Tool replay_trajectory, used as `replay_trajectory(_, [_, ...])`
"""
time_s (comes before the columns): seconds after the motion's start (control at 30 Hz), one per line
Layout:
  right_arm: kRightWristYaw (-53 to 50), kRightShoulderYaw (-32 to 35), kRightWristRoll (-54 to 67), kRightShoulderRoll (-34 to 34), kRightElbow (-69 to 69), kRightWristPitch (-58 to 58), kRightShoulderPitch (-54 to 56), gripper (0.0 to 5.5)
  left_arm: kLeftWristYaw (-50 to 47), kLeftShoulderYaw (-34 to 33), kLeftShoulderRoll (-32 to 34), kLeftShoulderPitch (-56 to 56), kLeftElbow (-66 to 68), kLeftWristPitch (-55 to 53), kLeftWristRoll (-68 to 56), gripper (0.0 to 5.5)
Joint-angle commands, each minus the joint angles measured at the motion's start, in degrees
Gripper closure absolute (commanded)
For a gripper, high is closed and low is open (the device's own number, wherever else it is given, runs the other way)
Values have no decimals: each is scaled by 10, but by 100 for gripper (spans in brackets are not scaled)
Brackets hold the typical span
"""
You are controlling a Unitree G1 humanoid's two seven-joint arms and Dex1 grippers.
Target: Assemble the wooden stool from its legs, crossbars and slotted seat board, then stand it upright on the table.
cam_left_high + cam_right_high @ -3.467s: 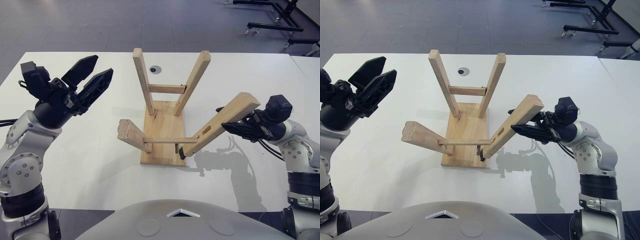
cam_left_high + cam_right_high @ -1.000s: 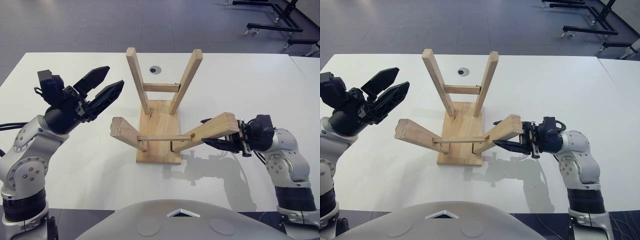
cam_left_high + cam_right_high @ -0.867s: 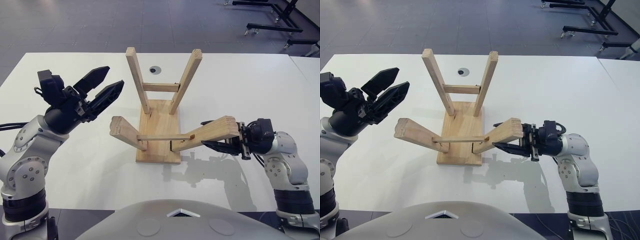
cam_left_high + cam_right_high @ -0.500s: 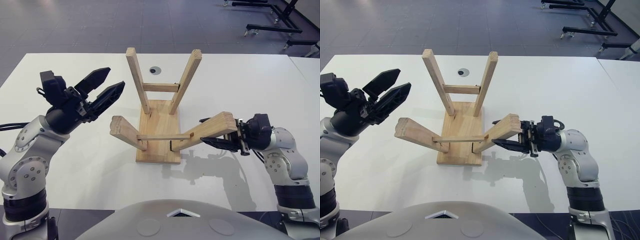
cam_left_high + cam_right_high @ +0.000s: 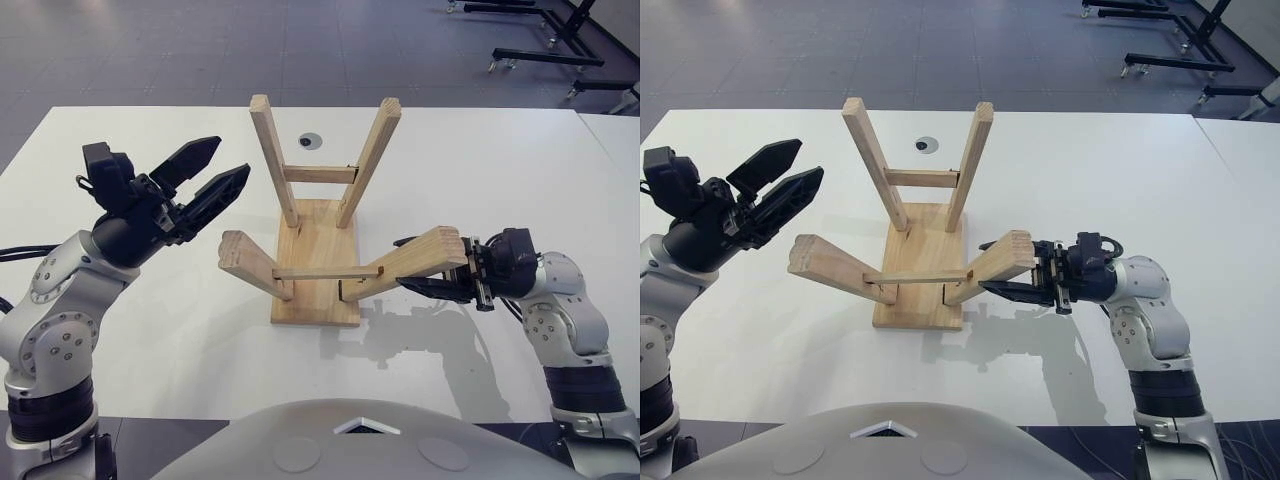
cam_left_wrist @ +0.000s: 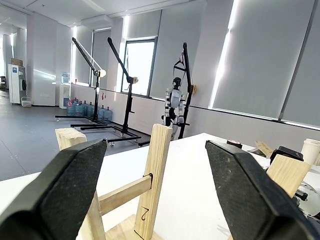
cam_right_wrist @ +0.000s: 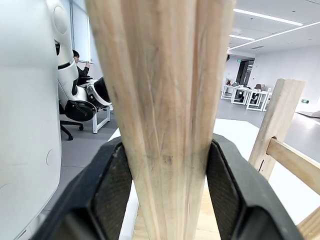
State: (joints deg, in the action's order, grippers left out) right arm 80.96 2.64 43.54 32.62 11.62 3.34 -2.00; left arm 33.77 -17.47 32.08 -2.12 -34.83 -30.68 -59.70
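The seat board (image 5: 322,240) lies flat on the white table. Two legs (image 5: 272,160) joined by a crossbar (image 5: 318,174) stand upright in its far end. At the near end a second pair stands upright: a left leg (image 5: 250,265), a thin crossbar (image 5: 325,272) and a right leg (image 5: 415,262). My right gripper (image 5: 402,263) is shut on that right leg's upper end; in the right wrist view the leg (image 7: 165,115) sits between the pads (image 7: 112,195). My left gripper (image 5: 232,157) hangs open, left of the stool and above the table, facing the far legs (image 6: 155,180).
A small round hole (image 5: 311,141) sits in the table behind the stool. Black wheeled stands (image 5: 540,50) are on the floor at the far right. A second table (image 5: 620,130) adjoins on the right. Bare tabletop lies to both sides.
My right gripper has brought the held leg from a tilt to upright and pushed left. The left gripper came in toward the stool and lower.
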Motion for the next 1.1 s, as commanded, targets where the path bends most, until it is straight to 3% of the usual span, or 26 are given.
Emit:
replay_trajectory(0.03, [-2, -12, -28, 3, -10, 3, 1, 346, 7, 11, 1, 4, 5, 3, 11, 190])
replay_trajectory(0.8, [2, -38, -52, -2, -41, -7, 45, 346, 2, 44, -12, 9, -4, 8, 36, 190])
replay_trajectory(1.1, [-75, -34, -53, -5, -10, 38, 61, 346, 3, 45, -10, 10, 0, 10, 39, 190])
